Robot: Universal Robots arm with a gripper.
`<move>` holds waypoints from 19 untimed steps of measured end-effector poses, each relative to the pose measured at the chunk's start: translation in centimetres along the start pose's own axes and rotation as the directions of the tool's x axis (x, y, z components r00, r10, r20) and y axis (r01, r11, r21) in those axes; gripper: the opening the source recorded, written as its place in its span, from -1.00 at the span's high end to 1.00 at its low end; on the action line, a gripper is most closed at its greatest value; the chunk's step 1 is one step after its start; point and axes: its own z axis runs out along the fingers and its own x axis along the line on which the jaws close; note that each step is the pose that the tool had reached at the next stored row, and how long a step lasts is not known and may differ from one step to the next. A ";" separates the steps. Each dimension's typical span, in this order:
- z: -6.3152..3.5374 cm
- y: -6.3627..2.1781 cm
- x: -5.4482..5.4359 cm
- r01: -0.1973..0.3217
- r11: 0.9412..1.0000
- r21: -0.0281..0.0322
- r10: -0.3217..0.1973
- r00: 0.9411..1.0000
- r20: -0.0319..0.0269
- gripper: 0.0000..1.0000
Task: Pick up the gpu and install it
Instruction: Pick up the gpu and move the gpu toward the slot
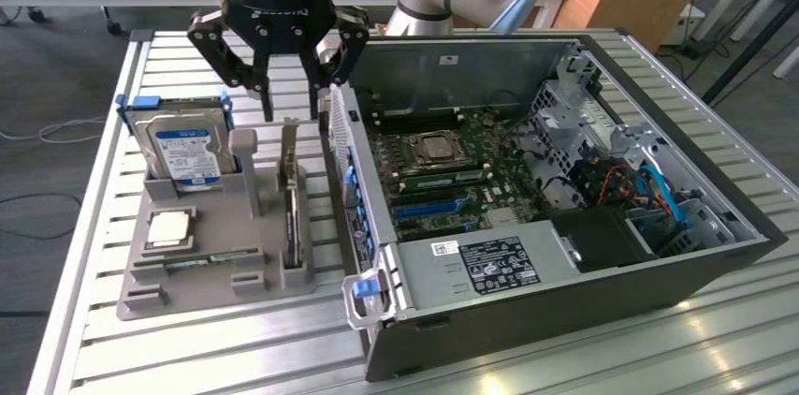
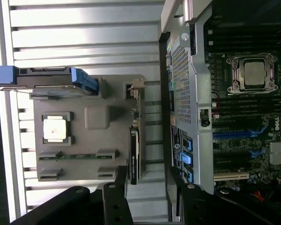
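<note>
The slatted metal desk (image 1: 187, 348) carries two things: a grey holder (image 1: 212, 283) toward its edge on the exterior view's left, and an open computer case (image 1: 562, 315) on the side at the exterior view's right. You can see the gpu (image 1: 290, 198) standing upright on its long edge in a slot of the holder, on the side nearest to the case. The gripper (image 1: 294, 112) hangs just above the gpu, with its fingers (image 1: 266, 100) spread apart and nothing between them. In the same holder you find a hard drive (image 1: 185, 147) with a blue label, standing at the far end, a square processor chip (image 1: 168, 228), and a green RAM stick (image 1: 200, 259) standing on its long edge. Inside the case the motherboard (image 1: 443, 170) is uncovered.
</note>
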 end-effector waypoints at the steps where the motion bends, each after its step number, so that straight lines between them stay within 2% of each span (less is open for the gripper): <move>1: 0.18 0.00 0.0 0.000 1.000 0.000 0.000 1.000 0.000 0.05; 19: 3.44 -0.09 0.2 0.000 1.000 0.000 0.000 1.000 0.000 0.05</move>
